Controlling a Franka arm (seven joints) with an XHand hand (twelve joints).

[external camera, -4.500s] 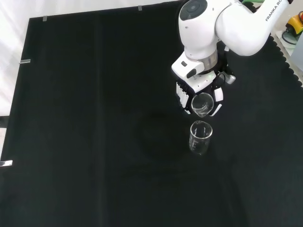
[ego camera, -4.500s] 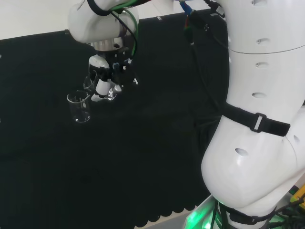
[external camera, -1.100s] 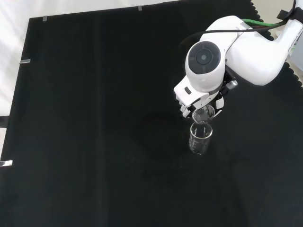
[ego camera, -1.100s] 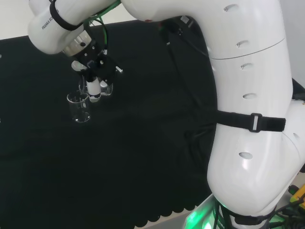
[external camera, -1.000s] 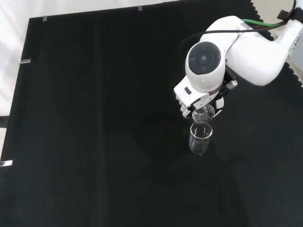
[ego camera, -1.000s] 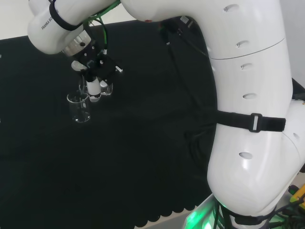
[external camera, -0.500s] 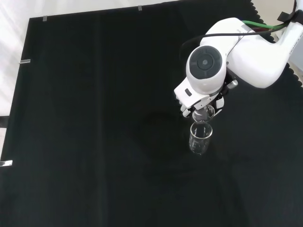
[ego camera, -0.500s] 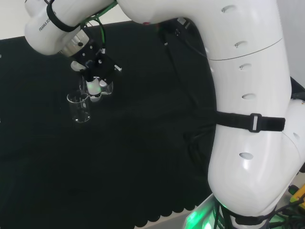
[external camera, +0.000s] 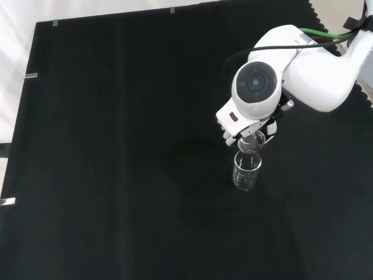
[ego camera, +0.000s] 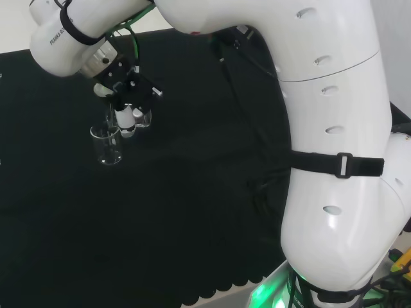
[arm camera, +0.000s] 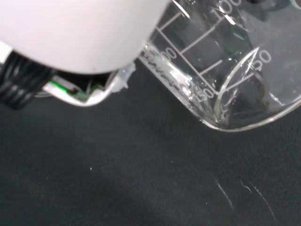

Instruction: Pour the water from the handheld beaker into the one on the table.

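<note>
my hand (ego camera: 128,115) was wrapped round the handheld beaker (external camera: 250,142), fingers curled about its clear wall, and held it tipped over just above the beaker on the tabletop (external camera: 246,171). in the head view the hand hung under the wrist link, its white fingertips (ego camera: 137,114) close beside the rim of the standing beaker (ego camera: 106,145), at that rim's right edge. in the front view the big round-capped link (external camera: 258,84) stood before most of the hand (external camera: 236,131), so i saw mainly a row of white fingers under it and the held glass peeking out below, its mouth right over the standing beaker's mouth. the wrist view gave what the others could not: the held beaker (arm camera: 221,61) close up, printed scale marks on its wall, its rim and spout turned down toward the black cloth (arm camera: 141,188), with a blurred white part of my hand (arm camera: 80,33) beside it.

against half a second before, the arm's link had swung a little farther down and to the right in the front view, and the hand had tilted slightly more; the standing beaker had not moved. against four and a half seconds before, the held beaker had gone from already well tipped to more steeply tipped.

the held beaker's long axis lay slanted, mouth down toward the standing beaker, base up toward my palm. the standing beaker stood upright on the cloth (external camera: 116,146). whether water was running i could not tell.
</note>
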